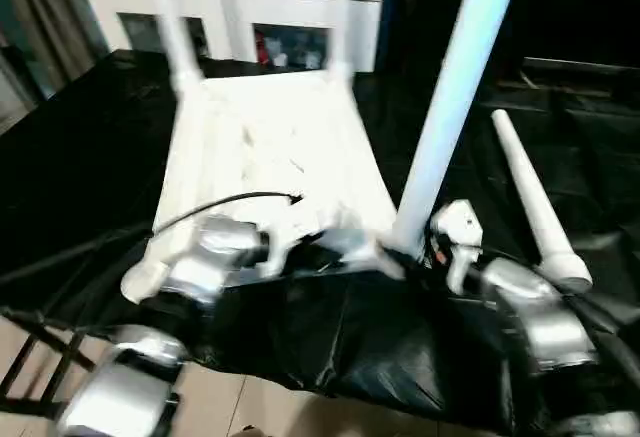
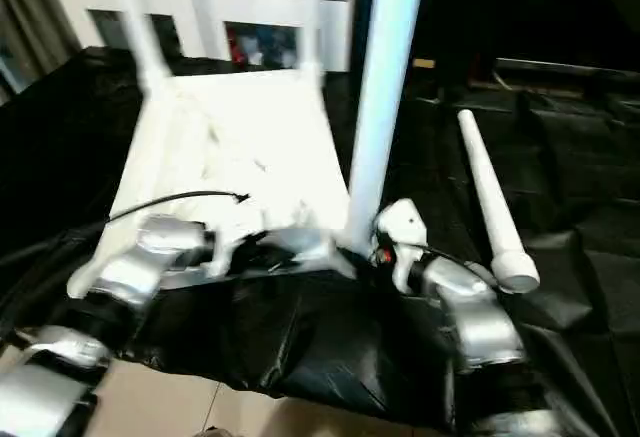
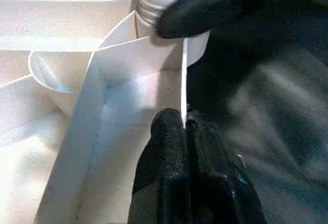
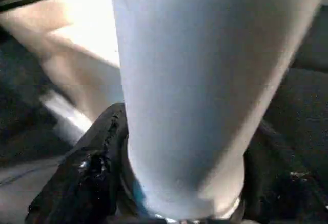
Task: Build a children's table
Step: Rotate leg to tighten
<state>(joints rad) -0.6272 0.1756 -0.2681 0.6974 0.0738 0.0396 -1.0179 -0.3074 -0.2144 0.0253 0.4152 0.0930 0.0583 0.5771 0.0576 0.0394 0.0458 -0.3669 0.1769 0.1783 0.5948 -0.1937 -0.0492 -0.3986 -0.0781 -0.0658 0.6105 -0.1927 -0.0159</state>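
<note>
Fingers of the left gripper (image 3: 185, 126) are seen pressed together on the thin rim wall of the upturned tabletop (image 1: 270, 147), near its front edge. The right gripper (image 4: 179, 183) is seen with its black fingers (image 4: 92, 157) set on either side of the base of a leg (image 1: 455, 97) that stands, slightly tilted, in the near right corner socket (image 3: 174, 34). Two further legs are seen upright at the far corners, and a fourth leg (image 1: 535, 202) lies on the black-covered work table (image 1: 80, 157), well apart to the right. A risk is judged here: if the standing leg is not fully seated and is released, it could lean and topple, or the tabletop could be dragged toward the table edge.
</note>
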